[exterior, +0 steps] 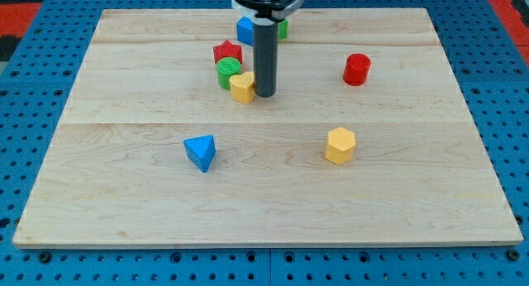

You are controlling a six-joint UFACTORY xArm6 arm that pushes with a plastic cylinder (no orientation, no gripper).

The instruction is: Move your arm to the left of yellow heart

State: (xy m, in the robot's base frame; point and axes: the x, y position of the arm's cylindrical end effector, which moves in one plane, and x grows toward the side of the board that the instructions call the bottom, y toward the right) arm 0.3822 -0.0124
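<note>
My tip [265, 94], a bare rod with no jaws, holding nothing, touches the right side of the yellow heart [242, 87], which looks light, hard and easy to slide.

board [273, 187]: pale wood, matt, grained | rod [265, 59]: dark, smooth | yellow heart [242, 88]: smooth, slight sheen

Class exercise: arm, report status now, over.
My tip right of yellow heart, touching. Target side is opposite. Green block crowds heart's left.
</note>
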